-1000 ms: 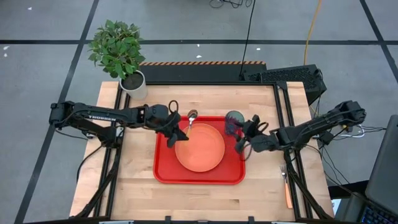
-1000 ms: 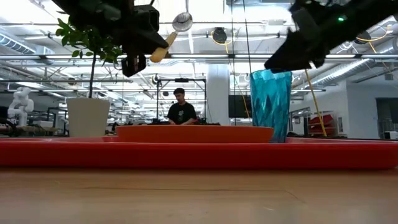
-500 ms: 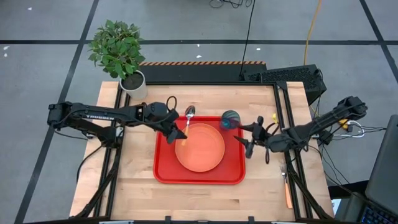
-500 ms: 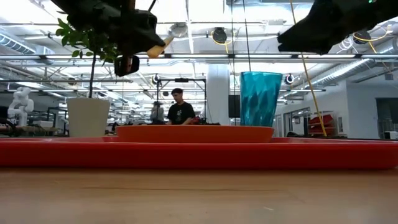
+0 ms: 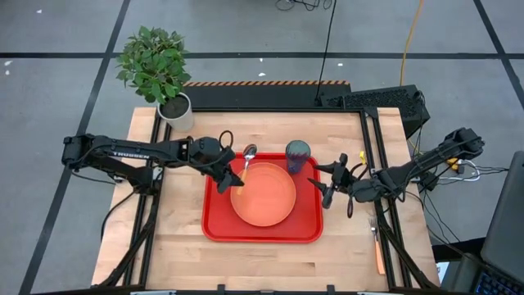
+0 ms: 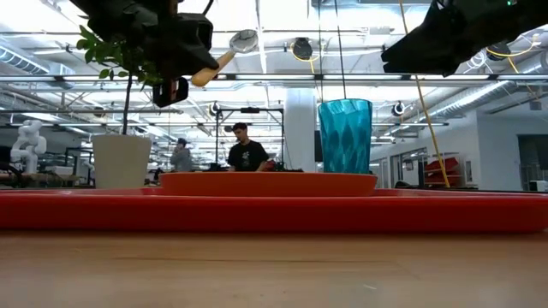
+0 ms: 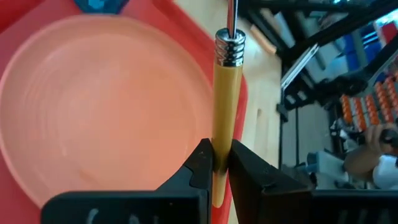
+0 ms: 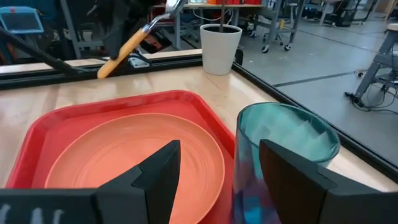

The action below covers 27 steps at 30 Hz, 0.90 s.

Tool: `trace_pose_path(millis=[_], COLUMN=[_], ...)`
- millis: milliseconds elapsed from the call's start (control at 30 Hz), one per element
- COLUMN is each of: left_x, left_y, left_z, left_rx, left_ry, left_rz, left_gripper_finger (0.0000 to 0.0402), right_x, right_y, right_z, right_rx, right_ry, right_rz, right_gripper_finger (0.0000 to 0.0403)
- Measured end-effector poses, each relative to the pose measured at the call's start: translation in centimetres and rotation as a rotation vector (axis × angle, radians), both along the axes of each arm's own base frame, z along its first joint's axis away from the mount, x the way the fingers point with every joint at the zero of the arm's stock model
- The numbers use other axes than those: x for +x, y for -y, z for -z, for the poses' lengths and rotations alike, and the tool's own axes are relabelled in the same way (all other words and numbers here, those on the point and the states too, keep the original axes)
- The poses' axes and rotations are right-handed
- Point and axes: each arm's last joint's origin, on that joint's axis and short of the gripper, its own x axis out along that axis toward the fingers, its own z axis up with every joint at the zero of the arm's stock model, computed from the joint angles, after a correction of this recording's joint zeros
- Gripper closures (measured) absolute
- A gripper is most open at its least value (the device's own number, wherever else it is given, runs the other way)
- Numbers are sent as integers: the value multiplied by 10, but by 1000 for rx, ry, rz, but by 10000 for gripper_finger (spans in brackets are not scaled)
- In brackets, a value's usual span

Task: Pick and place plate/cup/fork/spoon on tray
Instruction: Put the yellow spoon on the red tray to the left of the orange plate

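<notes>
The table is carrying the red tray, and the plate is lying at its centre. The cup is standing upright on the tray at the plate's 1 o'clock. My right jaws are hanging released at the plate's 3 o'clock, clear of the cup. My left jaws are clenching the spoon by its handle above the plate's 10 o'clock edge. The fork is lying on the table at the tray's 4 o'clock.

The cup stands (upright) beside the plate.
</notes>
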Motion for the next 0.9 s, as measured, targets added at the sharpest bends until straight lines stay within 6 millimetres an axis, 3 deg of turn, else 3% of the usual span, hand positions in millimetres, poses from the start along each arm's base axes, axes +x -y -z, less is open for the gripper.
trace_pose_path(millis=[300,467,900], left_x=[-8,-25,-68], left_y=[12,13,17], left_z=[12,23,56], left_rx=[-29,-95,-345], left_ry=[-132,-171,-17], left_rz=[8,-41,-174], left_gripper_finger=[371,371,371], right_x=[-1,-3,-4], right_y=[0,-1,-5], right_z=[2,6,5], right_rx=[7,13,-56], right_ry=[-15,-45,-67], right_rz=[0,-2,-43], right_gripper_finger=[191,191,191])
